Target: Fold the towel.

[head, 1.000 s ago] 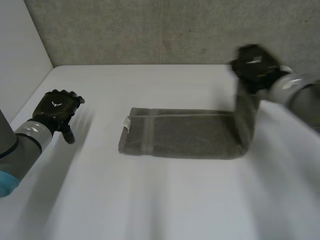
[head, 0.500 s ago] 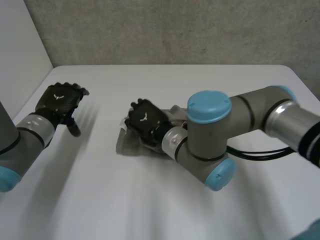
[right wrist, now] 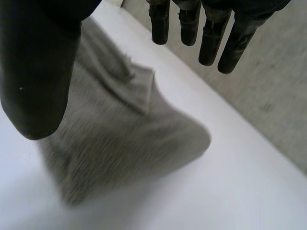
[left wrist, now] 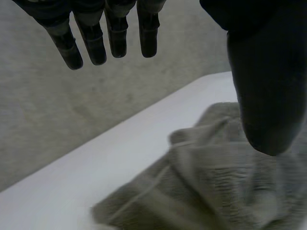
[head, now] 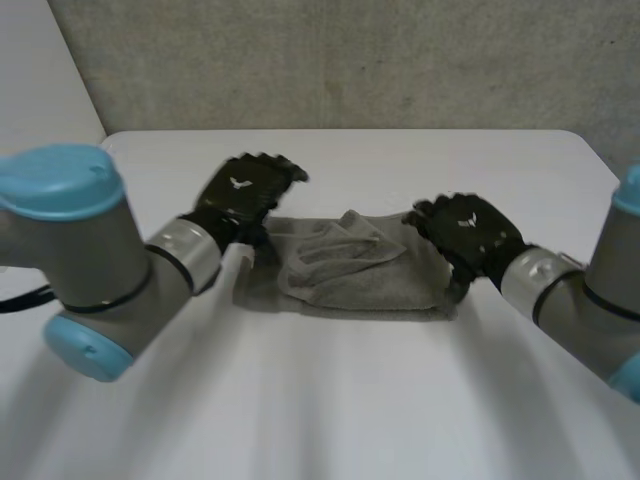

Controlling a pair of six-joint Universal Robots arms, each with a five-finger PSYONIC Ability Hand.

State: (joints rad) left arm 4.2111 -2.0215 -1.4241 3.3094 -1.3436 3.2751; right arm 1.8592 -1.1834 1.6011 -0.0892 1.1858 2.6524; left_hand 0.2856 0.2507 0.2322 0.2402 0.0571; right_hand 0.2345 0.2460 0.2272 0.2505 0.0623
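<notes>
The grey towel (head: pixel 350 270) lies rumpled at the centre of the frame on the white desk (head: pixel 330 400), with a loose layer bunched over its middle. The left hand (head: pixel 243 192) is at its far left corner, fingers straight and wide, holding nothing. The right hand (head: pixel 468 232), right of centre at the towel's right end, is likewise wide and empty.

The towel (head: pixel 350 268) is soft terry cloth, matt grey, with a fuzzy looped pile. The counter (head: pixel 380 400) is smooth and white with a faint sheen. The left hand (head: pixel 245 190) and right hand (head: pixel 468 230) look like matt black plastic. The arm caps (head: pixel 60 178) are smooth, semi-glossy plastic. The wall (head: pixel 350 60) is rough, grainy grey.
</notes>
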